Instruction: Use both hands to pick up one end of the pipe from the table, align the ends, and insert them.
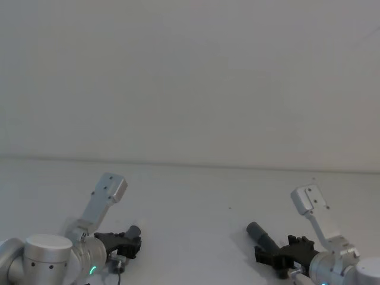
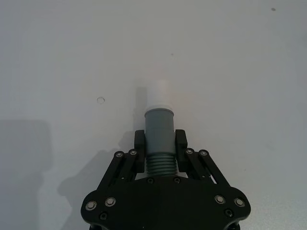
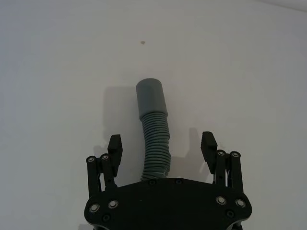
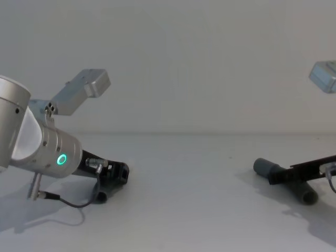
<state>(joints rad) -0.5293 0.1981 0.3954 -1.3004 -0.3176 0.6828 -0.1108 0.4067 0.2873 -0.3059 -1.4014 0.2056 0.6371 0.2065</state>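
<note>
Two dark-grey ribbed pipe pieces sit low over the white table [image 1: 196,196]. My left gripper [image 2: 159,143] is shut on one pipe piece [image 2: 159,127], clamping the rear of its grey cuff; the narrow white tip [image 2: 157,98] points away from the palm. In the head view this left gripper [image 1: 127,240] is at the near left. My right gripper [image 3: 161,143] stands open around the ribbed body of the other pipe piece [image 3: 156,139], its fingers [image 3: 114,144] well clear of the sides. Its wide grey cuff [image 3: 150,98] juts forward. The right gripper [image 1: 279,255] is at the near right, cuff [image 1: 260,233] aimed inward.
A pale grey wall [image 1: 190,71] rises behind the table. Bare table [image 4: 189,184] lies between the two grippers. A thin black cable [image 4: 68,202] trails from the left arm onto the table. Small dark specks [image 3: 142,42] mark the surface.
</note>
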